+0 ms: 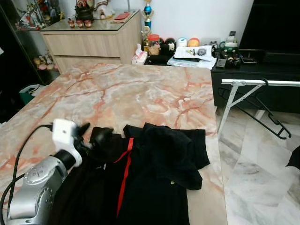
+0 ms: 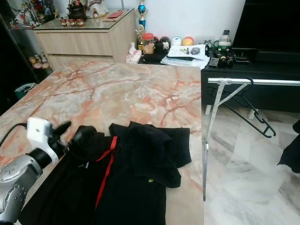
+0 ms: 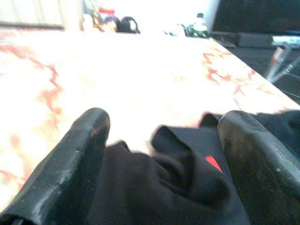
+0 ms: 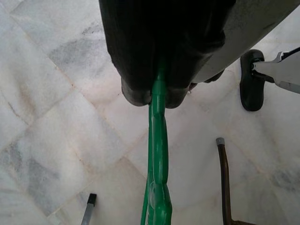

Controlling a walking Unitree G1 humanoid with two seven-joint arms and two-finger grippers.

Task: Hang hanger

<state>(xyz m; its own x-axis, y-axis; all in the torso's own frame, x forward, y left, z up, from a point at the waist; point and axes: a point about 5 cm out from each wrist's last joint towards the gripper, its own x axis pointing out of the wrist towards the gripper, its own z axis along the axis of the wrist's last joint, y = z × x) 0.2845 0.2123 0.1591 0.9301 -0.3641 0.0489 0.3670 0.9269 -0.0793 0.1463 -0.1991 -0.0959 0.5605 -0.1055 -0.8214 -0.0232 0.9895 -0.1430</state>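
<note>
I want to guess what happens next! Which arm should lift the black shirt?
Probably the left. The left gripper sits open at the shirt on the table, while the right gripper is shut on a green hanger.

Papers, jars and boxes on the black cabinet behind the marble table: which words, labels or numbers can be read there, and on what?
None can be read.
Papers on the black cabinet: print too small.
Red-lidded jar: label blurred.
Tissue box: no legible text.
</note>
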